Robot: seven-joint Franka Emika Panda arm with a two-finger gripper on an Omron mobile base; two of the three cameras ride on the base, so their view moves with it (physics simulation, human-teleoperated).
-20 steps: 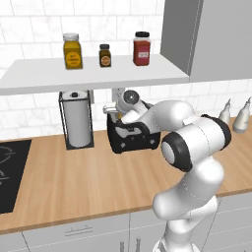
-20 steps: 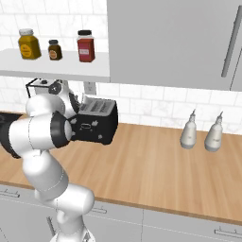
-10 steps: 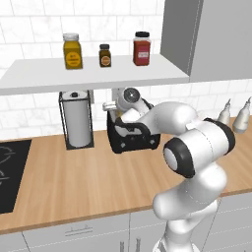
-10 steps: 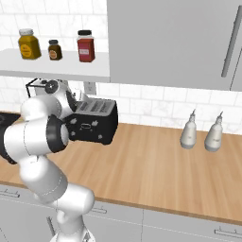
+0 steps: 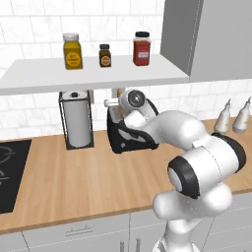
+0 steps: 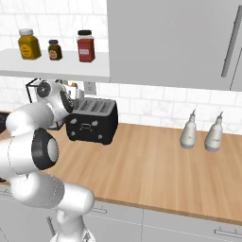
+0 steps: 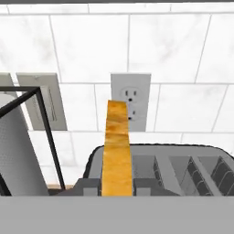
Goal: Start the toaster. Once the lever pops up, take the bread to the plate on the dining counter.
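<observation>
Closest in the hand view: the tool (image 7: 117,194), fingers pressed in on the bread (image 7: 117,151), pinching the slice edge-on so that it stands upright straight between the tips. Bread held above the left end of the toaster (image 7: 183,167), clear of the grey slots, the open slots running off to the right below it. Toaster seated on the wooden desk (image 5: 93,179), under the white shelf (image 5: 93,74), with the arm's wrist bent over its top in the left base view. Just left of the toaster, a paper towel roll (image 5: 77,123) in a black wire stand. Behind the bread, a white wall outlet (image 7: 130,98) on the tiled wall. Further right on the desk, two pale bottles (image 6: 201,132) side by side. Up on the shelf, three jars (image 5: 104,51) in a row.
</observation>
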